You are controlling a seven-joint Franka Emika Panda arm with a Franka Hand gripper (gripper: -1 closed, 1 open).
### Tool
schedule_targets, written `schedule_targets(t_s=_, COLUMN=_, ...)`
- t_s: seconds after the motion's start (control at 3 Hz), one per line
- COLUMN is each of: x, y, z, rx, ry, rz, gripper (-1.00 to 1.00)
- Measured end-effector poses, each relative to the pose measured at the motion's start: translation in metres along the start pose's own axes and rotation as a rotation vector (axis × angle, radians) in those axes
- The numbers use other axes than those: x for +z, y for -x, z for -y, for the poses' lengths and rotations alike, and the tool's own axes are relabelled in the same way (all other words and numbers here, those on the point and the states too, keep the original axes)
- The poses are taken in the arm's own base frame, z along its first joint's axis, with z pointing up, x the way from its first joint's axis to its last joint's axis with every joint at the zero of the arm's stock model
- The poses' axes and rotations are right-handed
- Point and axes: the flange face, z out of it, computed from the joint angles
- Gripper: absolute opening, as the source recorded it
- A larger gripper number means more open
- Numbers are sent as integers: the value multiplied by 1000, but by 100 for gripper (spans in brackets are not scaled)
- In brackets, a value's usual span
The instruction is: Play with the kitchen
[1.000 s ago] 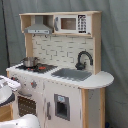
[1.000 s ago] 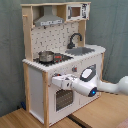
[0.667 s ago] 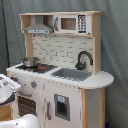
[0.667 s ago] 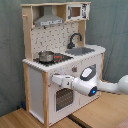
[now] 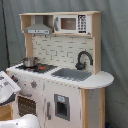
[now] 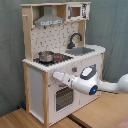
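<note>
One toy kitchen fills both exterior views, white with light-wood trim, standing on a wooden floor before a grey curtain. On its worktop, a small metal pot sits on the black stove at the first exterior view's left, and a grey sink lies to the right of it, with a black faucet arching up behind the basin. Above the stove hangs a grey range hood; beside it, on the upper shelf, is a toy microwave. A tiled back panel runs between the shelf and the worktop.

In the second exterior view, the white arm reaches in from the right, across the kitchen's front. Its hand points left, just below the worktop's edge and above the oven door, near the knobs; whether it touches the panel I cannot tell. Whether its fingers are spread or pressed together I cannot tell either. In the first exterior view, only white parts of the arm show at the lower left corner.
</note>
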Motion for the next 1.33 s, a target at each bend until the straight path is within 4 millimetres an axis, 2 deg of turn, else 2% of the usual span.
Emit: schedule_targets(t_s=1.33, x=0, y=1, z=-1, rx=485, ry=-18, rz=-9, gripper=-100)
